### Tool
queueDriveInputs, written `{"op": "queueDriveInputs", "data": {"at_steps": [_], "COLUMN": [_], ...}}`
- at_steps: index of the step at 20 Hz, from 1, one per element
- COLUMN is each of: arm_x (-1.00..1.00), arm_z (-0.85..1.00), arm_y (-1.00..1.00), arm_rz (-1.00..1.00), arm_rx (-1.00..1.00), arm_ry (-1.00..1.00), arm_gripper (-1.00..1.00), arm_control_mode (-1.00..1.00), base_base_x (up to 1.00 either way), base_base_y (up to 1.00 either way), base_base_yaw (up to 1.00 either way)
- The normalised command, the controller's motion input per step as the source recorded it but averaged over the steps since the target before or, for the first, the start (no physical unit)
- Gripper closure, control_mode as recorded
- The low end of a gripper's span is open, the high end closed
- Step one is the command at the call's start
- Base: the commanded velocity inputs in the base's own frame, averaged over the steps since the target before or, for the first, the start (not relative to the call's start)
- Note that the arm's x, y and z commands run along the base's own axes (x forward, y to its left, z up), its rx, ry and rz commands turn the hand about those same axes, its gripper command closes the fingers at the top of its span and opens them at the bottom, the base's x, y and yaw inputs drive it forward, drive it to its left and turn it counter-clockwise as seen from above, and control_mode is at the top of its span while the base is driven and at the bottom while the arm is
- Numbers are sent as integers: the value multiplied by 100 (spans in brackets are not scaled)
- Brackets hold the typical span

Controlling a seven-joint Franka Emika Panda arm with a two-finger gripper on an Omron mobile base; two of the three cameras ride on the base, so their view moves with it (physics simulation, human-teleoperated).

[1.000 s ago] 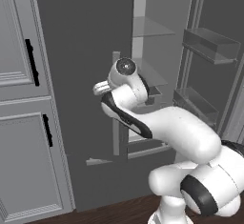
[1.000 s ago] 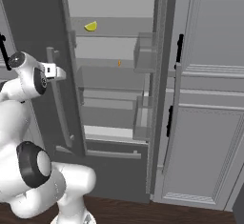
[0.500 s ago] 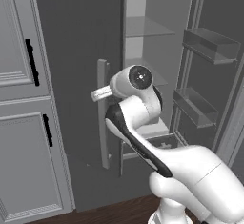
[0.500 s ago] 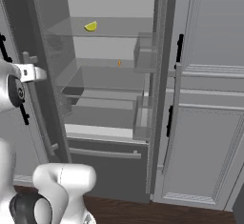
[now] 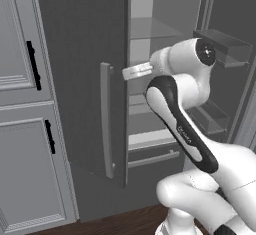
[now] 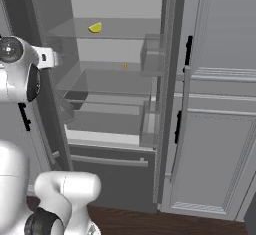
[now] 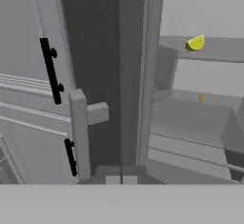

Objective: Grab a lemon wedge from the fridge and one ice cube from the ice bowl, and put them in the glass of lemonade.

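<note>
Fridge [image 6: 172,54] doors stand open, the left door's edge right before the hand [image 7: 121,180]. Hand closed, empty; lemon wedge [image 7: 196,43] on a shelf at one o'clock.

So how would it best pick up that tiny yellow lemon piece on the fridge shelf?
Probably from the open front, fingers pinching the lemon wedge across its narrow flat sides. It lies alone on the upper shelf, the fridge doors open, so nothing blocks a straight reach.

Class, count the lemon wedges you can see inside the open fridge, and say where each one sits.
1. The lemon wedge lies on the upper shelf of the fridge, toward its left side. Others could be hidden in the door bins or behind the doors.
</note>
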Motion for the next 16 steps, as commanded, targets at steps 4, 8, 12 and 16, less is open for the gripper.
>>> {"op": "queueDriveInputs", "data": {"at_steps": [4,8,12,16], "arm_x": [96,99,78,44], "arm_z": [19,0,-41,-88], "arm_y": [-97,-42,-1,0], "arm_rz": [1,0,0,2], "arm_rx": [35,12,0,15], "arm_ry": [40,54,49,12], "arm_gripper": [100,100,-100,-100], "arm_control_mode": [-100,-100,-100,-100], "base_base_x": [0,0,0,0], "base_base_y": [0,0,0,0], "base_base_yaw": [0,0,0,0]}}
